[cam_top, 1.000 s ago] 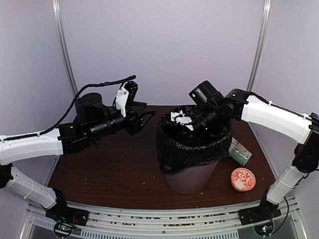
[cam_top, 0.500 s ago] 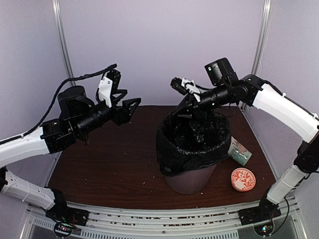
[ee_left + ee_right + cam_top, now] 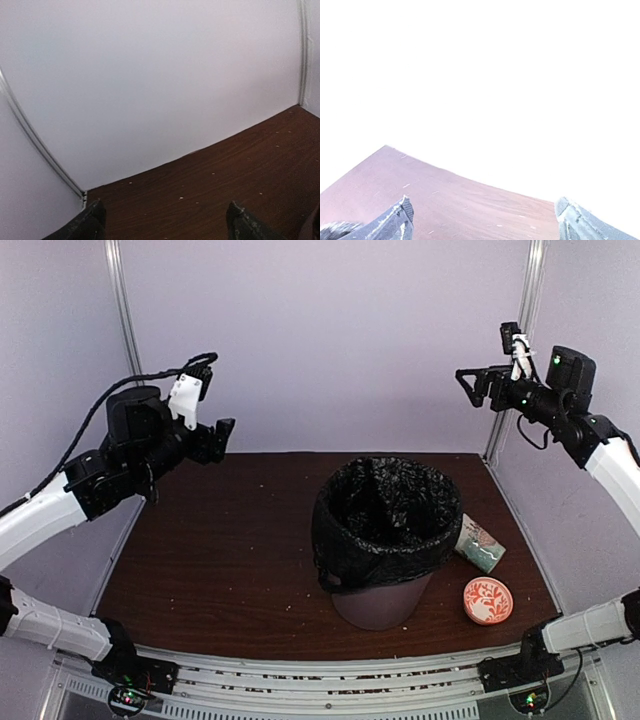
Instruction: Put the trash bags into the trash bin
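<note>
A dark brown wooden table sits in a booth with pale lilac walls. Two thin metal posts rise in the back corners, one on each side.

One trash bin stands upright, right of the table's centre. Only its mauve-brown lower part shows. One black trash bag lines it, the plastic folded out over the rim and hanging partway down the outside, crumpled inside. You cannot tell whether more bags lie within.

Two small things lie to the right of the bin. One green-patterned cup lies on its side, touching or just beside the hanging bag. One round red-and-cream patterned disc lies nearer you, just beside the bin's base and apart from the cup.

Your two arms are both raised high, well apart from the bin, which stands lower and between them. The left gripper hangs over the far left of the table, pointing toward the back wall. Its wrist view shows two dark fingertips spread wide with nothing between them, only table and wall beyond. The right gripper hangs near the right post, pointing left. Its wrist view is mostly washed out white, yet two fingertips show spread wide, released and holding nothing.
</note>
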Controlling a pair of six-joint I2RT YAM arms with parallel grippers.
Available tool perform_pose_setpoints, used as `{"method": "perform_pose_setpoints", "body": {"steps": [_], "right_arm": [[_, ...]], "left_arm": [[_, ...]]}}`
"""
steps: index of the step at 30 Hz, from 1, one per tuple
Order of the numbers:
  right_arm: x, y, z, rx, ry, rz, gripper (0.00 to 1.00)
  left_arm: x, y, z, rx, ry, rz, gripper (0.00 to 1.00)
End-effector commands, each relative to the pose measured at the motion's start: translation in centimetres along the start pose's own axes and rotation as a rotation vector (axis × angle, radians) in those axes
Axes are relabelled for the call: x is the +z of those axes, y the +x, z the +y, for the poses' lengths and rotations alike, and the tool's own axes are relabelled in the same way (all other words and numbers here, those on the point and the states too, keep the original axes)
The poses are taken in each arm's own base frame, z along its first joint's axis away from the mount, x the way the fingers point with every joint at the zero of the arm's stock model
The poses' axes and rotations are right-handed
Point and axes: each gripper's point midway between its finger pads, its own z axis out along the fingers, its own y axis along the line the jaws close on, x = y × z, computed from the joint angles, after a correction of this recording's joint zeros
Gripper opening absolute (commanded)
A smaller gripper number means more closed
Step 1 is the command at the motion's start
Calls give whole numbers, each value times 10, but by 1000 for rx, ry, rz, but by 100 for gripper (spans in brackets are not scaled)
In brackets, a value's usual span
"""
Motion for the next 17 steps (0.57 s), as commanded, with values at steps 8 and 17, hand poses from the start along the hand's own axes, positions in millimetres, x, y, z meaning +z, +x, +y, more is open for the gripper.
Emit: {"method": "perform_pose_setpoints", "body": {"steps": [8,17], "right_arm": [[-61,20,-88,142,567,-196,100],[-50,54,-81,130,510,-144,100]], "left_arm": [[3,9,97,-85,-334,-1,91],[10,55,88,-114,-254,23,98]]}}
